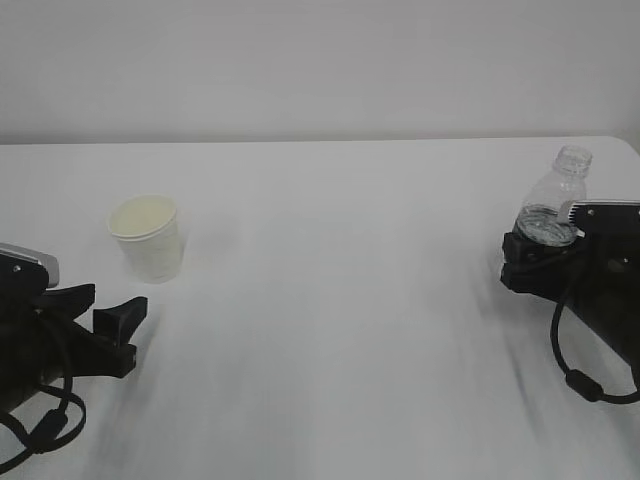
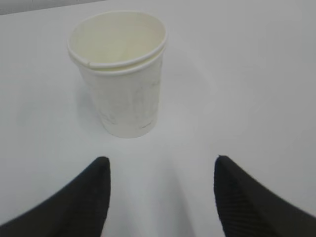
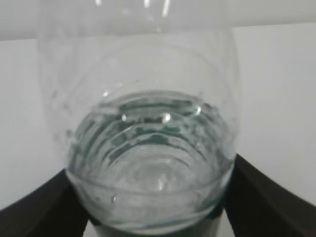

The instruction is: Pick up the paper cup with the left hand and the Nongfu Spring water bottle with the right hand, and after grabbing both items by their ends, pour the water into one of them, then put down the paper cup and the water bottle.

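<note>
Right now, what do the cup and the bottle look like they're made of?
The paper cup: apparently thin paper, matte white outside, cream inside, with a rolled rim; it may be two cups nested. The water bottle: seemingly clear, glossy, ribbed plastic; the water's surface shows through its wall, with bright highlights.

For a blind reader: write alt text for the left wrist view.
A white paper cup stands upright and empty on a white table, just beyond the open black pincer, whose two fingertips frame the foreground without touching it.
</note>
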Controlling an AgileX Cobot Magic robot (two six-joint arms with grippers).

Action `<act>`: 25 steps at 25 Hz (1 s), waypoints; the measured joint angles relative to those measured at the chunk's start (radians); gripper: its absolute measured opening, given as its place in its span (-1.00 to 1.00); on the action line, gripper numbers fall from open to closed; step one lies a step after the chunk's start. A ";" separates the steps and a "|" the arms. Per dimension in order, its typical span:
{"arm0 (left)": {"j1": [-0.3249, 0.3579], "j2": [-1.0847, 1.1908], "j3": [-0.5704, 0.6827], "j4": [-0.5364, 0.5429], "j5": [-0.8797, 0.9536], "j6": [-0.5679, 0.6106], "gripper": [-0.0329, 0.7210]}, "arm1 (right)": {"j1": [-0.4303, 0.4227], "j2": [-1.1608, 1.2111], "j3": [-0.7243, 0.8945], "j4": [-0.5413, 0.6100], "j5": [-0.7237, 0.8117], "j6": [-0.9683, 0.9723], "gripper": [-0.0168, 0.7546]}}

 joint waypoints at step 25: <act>0.000 0.000 0.000 0.000 0.000 0.000 0.34 | 0.000 0.047 -0.060 0.012 0.000 0.000 0.41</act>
